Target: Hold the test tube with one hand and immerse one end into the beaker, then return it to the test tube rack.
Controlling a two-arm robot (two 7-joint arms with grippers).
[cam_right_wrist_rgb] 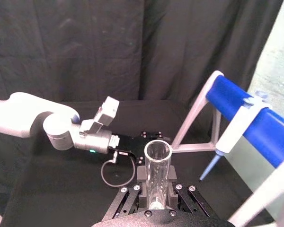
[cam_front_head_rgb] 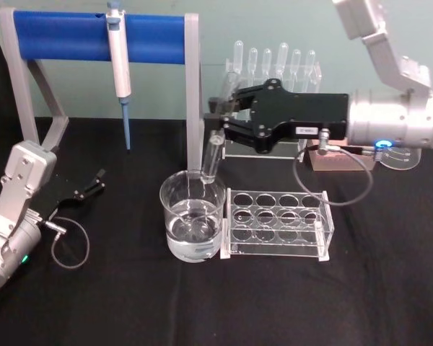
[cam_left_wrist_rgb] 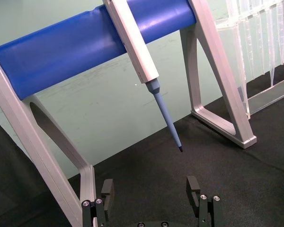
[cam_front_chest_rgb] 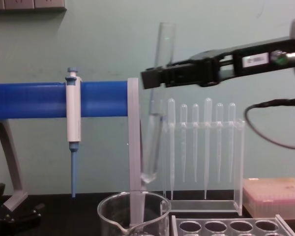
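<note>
Chest view: right black two-jaw gripper [cam_front_chest_rgb: 155, 77] is clamped on the long clear glass test tube [cam_front_chest_rgb: 151, 142], roughly a third down from the flared rim. Most of the tube hangs below the fingers, which looks deliberate: it gives reach for the dip and keeps the fingers out of the water [cam_front_head_rgb: 193, 232]. Tube leans slightly. Its round bottom sits well below the fingers, just above the rim of the wide clear glass beaker [cam_front_chest_rgb: 108, 216]; not immersed yet by my read. Next needs a straight descent, glass kept off the beaker wall. Clear plastic rack with round holes [cam_front_head_rgb: 274, 208] sits just beside the beaker, below the fingers toward the wrist side, so a short return path. Left gripper [cam_left_wrist_rgb: 150, 187] parked low over the black cloth [cam_front_head_rgb: 130, 303], fingers wide, holding nothing.
</note>
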